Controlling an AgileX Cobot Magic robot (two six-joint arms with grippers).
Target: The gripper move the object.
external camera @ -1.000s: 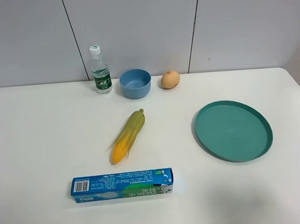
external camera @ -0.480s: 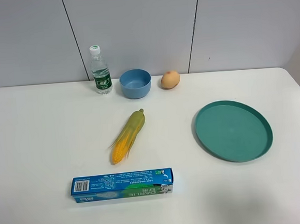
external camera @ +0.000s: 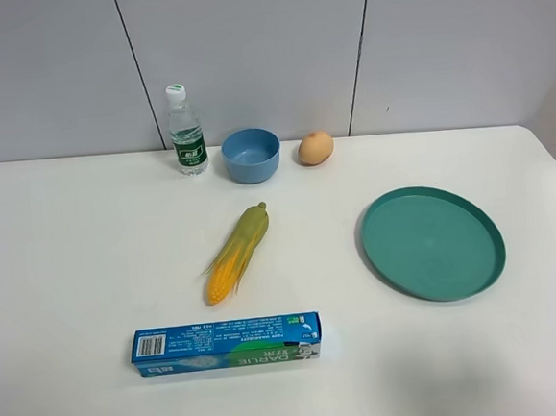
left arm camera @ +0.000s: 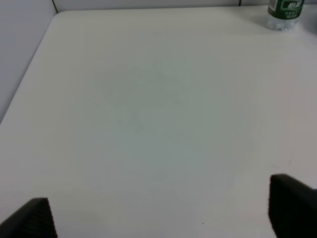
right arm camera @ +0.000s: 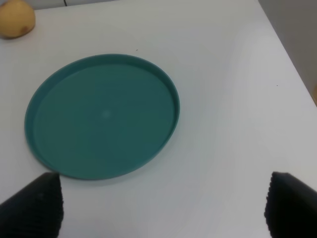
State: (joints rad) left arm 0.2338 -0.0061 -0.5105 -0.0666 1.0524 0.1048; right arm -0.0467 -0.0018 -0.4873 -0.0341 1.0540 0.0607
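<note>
Blue carton, the object (external camera: 225, 343), lies flat on the white table (external camera: 69, 244), near its front edge and left of centre. Long axis runs left to right across the overhead view, barcode end to the left. Corn cob (external camera: 237, 253) sits just behind it, apart, angled. Bottle (external camera: 186, 130), blue bowl (external camera: 251, 155) and egg-like item (external camera: 316, 148) line the back edge. Teal plate (external camera: 432, 242) is to the right, well apart from the carton.

Neither arm shows in the overhead view. Left claw (left arm camera: 163, 218): fingertips wide apart, nothing between them, bare table below, bottle base at the far corner. Right claw (right arm camera: 163, 208): likewise spread and empty, looking down over the plate.

Judgement: carton lies ahead of both claws, between them but nearer the left arm's side. A grip across the short width looks best, fingers closing front to back.
</note>
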